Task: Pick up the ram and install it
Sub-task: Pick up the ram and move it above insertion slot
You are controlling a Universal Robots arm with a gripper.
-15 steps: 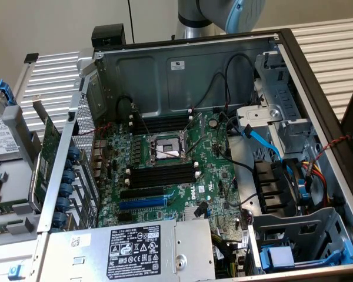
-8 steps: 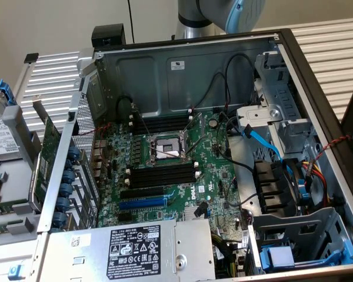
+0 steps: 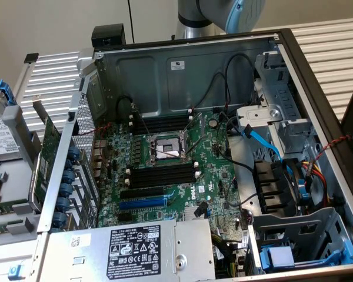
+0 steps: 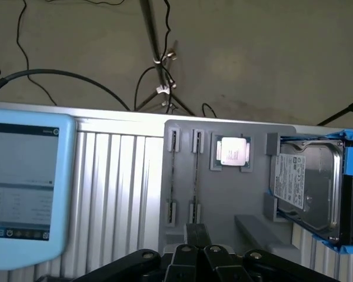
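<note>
text: DELL | on: motherboard point(image 3: 185, 189) | power-supply label point(image 3: 134, 251): print too small to read

Arm and gripper finish
Body: silver-grey cylindrical arm joint point(image 3: 193, 17) with light-blue end cap point(image 3: 245, 13); matte black gripper point(image 4: 195, 236) with round pivot pins point(image 4: 146, 255).

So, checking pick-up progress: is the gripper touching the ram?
Cannot tell: in the wrist view the shut gripper overlaps one end of the ram; neither contact nor gap shows.
</note>
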